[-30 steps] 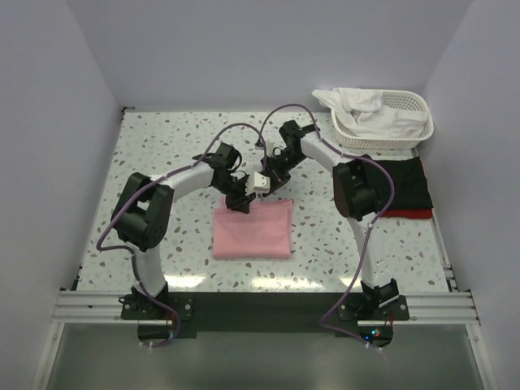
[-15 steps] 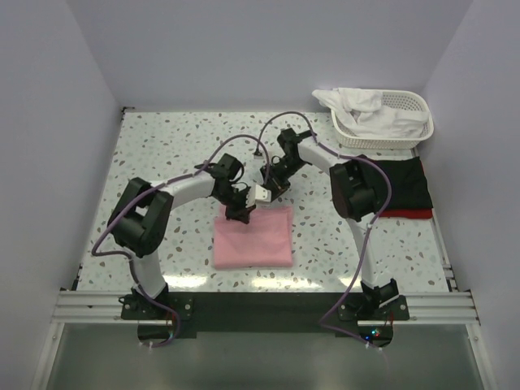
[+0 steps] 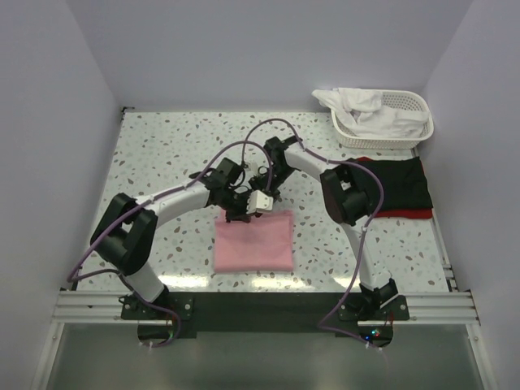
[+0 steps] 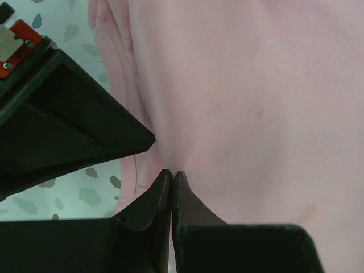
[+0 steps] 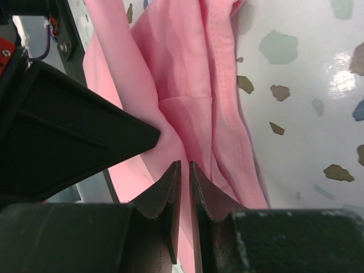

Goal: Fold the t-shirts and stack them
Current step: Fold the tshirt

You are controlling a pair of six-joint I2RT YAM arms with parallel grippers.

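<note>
Pink t-shirt (image 3: 253, 242), folded to a compact rectangle, lay flat on the bench (image 3: 162, 154) near its middle, just ahead of the arm bases. Both arms met at its far edge. The left gripper (image 3: 238, 214) had its jaws closed tip to tip on a small pucker of cloth near the far left corner. Just beside it, the right gripper (image 3: 257, 210) was clamped down to a narrow slit on the bunched, layered hem. To the right, well apart, a black t-shirt (image 3: 398, 180) lay on a red t-shirt (image 3: 409, 214), and a white t-shirt (image 3: 361, 110) hung over the rim of the basket (image 3: 410, 123) at the far right corner. The step in hand was judged to be the slide of the folded shirt along the bench toward the near edge, made ahead either of one more fold toward the near edge or of a carry to the black and red stack; the pictures did not settle which. The next move would call for both grippers to open and let go of the edge cleanly, so that the folded rectangle did not open or skew.
</note>
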